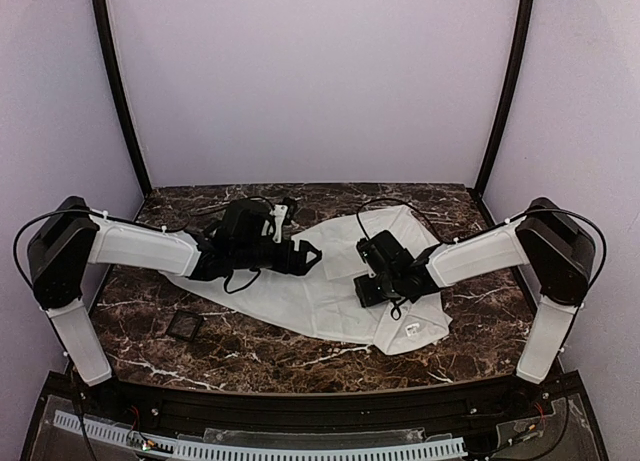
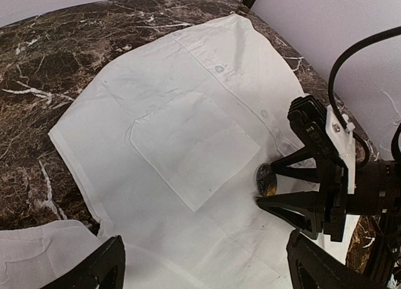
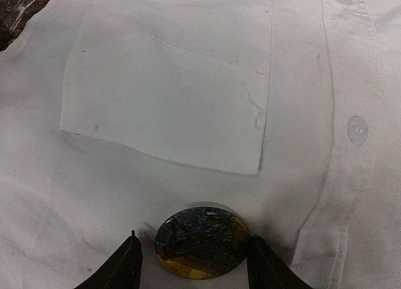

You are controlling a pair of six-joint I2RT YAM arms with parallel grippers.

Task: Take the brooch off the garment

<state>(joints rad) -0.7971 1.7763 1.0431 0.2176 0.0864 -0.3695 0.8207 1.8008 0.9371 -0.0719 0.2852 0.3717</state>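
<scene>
Straddling the brooch just under the pocket of the shirt, right gripper jaws apart, not yet pinching; left gripper spread wide, holding nothing. Risk of catching cloth and dragging the shirt up if closing too low.

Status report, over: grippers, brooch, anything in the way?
Left gripper open above shirt. Right gripper open, jaws either side of brooch. Brooch on shirt near pocket. Nothing blocks it.
</scene>
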